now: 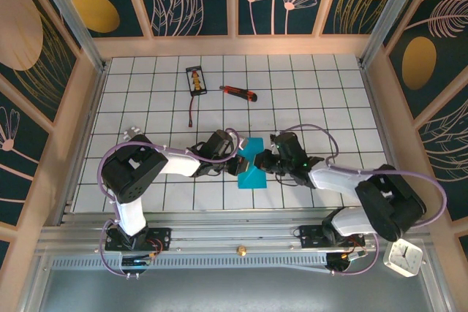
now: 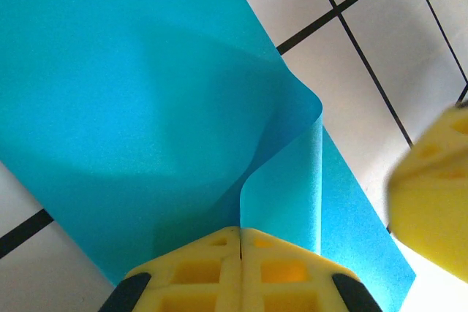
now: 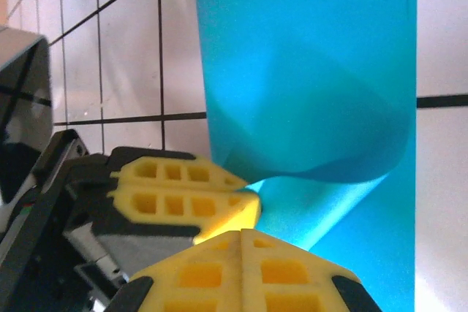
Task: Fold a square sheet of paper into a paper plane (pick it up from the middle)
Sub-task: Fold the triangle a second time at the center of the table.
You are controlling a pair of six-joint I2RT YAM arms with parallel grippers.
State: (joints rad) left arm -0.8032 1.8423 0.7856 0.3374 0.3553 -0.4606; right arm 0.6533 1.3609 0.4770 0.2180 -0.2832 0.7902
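The square sheet of paper [image 1: 254, 173] is cyan-blue and lies partly folded near the front middle of the tiled table [image 1: 307, 93]. My left gripper [image 1: 238, 160] comes from the left and is shut on it. In the left wrist view the paper [image 2: 146, 107] rises in a curled ridge into the closed yellow jaws [image 2: 241, 230]. My right gripper [image 1: 263, 158] meets it from the right, shut. Its tip [image 3: 243, 231] is right next to the paper [image 3: 307, 71] and the left fingers [image 3: 183, 195]. I cannot tell whether paper is caught in it.
A red-and-black utility knife [image 1: 239, 93] lies at the back middle. A black-and-yellow pack [image 1: 195, 80] with a red cord sits to its left. A small white clock [image 1: 402, 257] stands at the near right. Wooden walls [image 1: 80, 129] ring the table.
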